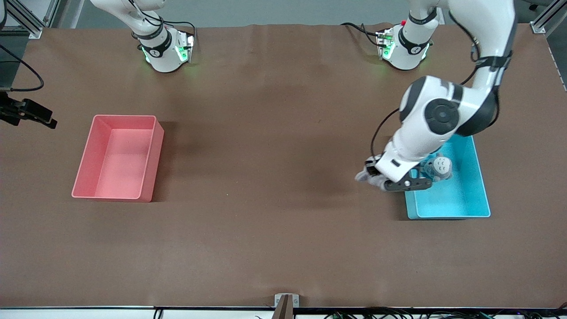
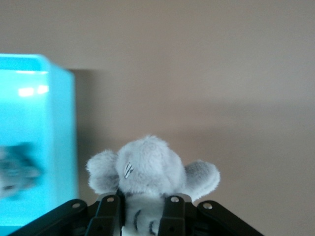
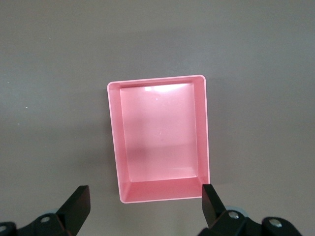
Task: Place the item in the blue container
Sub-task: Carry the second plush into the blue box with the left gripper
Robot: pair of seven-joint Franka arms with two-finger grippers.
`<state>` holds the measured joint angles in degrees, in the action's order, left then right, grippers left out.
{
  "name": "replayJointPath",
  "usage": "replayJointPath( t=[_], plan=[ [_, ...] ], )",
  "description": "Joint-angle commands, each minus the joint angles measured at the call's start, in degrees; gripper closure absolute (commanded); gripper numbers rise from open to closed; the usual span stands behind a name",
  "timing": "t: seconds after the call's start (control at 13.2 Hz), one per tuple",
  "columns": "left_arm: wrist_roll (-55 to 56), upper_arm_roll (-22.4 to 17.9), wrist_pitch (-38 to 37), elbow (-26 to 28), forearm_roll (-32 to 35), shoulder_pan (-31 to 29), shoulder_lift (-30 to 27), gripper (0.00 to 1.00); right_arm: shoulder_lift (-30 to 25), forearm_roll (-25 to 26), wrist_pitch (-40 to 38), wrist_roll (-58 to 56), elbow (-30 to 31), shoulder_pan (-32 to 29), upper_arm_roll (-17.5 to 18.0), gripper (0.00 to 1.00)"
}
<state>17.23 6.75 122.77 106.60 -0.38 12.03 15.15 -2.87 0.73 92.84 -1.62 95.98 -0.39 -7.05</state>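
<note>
The left end effector (image 2: 140,209) is clamped on a grey plush toy (image 2: 147,169), hanging at the blue container (image 1: 465,199)'s wall toward the right arm's end, seemingly not yet over its floor. It should carry over the rim before letting go. The right end effector (image 3: 145,209) waits, fingers spread and empty, above the pink bin (image 3: 160,137) on the worktop (image 1: 266,177).

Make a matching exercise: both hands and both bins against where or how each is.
1 left hand
2 right hand
3 blue container
4 pink bin

A toward the right arm's end of the table
B shut on the grey plush toy
C toward the left arm's end of the table
D open, over the pink bin

Pairs: 1-B; 2-D; 3-C; 4-A
</note>
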Motion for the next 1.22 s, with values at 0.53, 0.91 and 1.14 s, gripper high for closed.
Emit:
replayJointPath(
  t=[0.53,0.91,1.14],
  plan=[
    [-19.78,0.29,2.2,-2.34,9.95,-17.03,8.55,0.82,-4.08,1.02,-1.08,-0.31,3.51,0.03,0.45,0.0],
    [-19.69,0.2,3.27,-10.71,10.04,-18.27,18.14,0.8,-4.34,0.41,-0.82,-0.4,3.42,1.0,0.72,0.0],
    [-19.78,0.2,4.41,-10.89,10.04,-18.36,20.35,0.76,-4.34,0.32,-0.82,-2.67,3.34,1.09,0.72,0.0]
  ],
)
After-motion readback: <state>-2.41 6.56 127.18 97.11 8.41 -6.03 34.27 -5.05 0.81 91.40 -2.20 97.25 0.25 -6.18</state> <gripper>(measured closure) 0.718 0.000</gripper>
